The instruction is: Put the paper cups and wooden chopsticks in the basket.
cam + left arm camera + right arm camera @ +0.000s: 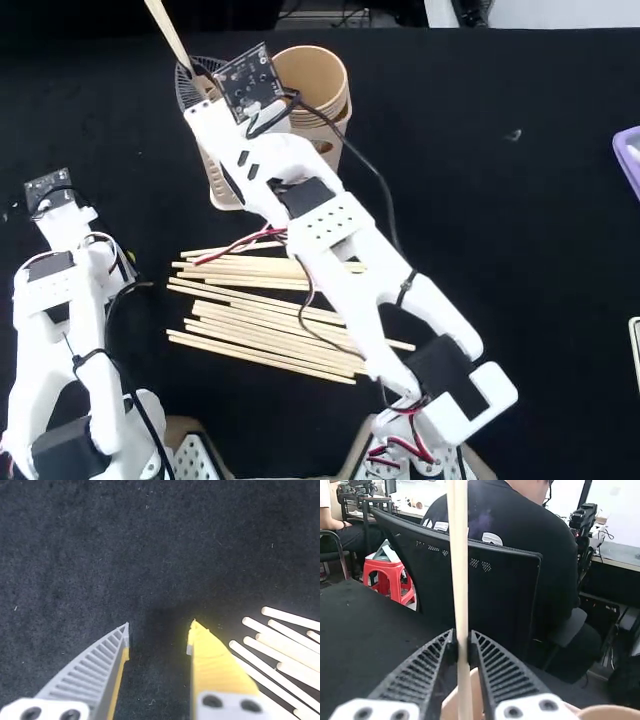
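Clamped on one upright chopstick [457, 555], the right gripper [462, 650] hangs over the basket [186, 84] beside the cups [312, 88], upper left of the high view. A clean drop likely means lowering the chopstick's foot inside the rim before letting go. At lower left, the left gripper [159, 630] sits with jaws apart, just beside the pile [260, 315] at frame centre.

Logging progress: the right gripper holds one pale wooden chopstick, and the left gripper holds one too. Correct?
Only partly. The right gripper does hold a pale wooden chopstick, but the left wrist view shows the left gripper open and empty over the black table, beside the loose chopsticks.
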### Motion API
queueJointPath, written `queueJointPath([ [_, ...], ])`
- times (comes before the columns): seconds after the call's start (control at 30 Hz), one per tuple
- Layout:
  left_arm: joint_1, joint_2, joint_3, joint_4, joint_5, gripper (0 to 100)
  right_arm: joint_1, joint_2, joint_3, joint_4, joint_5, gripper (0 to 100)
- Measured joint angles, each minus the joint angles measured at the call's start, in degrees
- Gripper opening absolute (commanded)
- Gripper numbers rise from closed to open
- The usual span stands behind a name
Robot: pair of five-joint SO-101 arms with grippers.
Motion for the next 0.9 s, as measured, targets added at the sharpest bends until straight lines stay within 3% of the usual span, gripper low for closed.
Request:
queueJointPath([
  [0.1, 0.0, 0.0, 0.0, 0.0, 0.0, 19, 0.0, 0.0, 0.0, 4.0, -0.1, 22.4],
  [0.43, 0.0, 0.0, 0.0, 0.0, 0.0, 19, 0.0, -0.3, -11.4, 24.7, -0.1, 16.7],
  [0.6, 0.0, 0.0, 0.0, 0.0, 0.0, 19, 0.0, -9.9, -13.5, 33.5, -0.1, 16.7],
  [0.9, 0.2, 0.0, 0.4, 0.0, 0.0, 19, 0.0, -29.1, -8.1, 68.3, 3.5, 16.9],
])
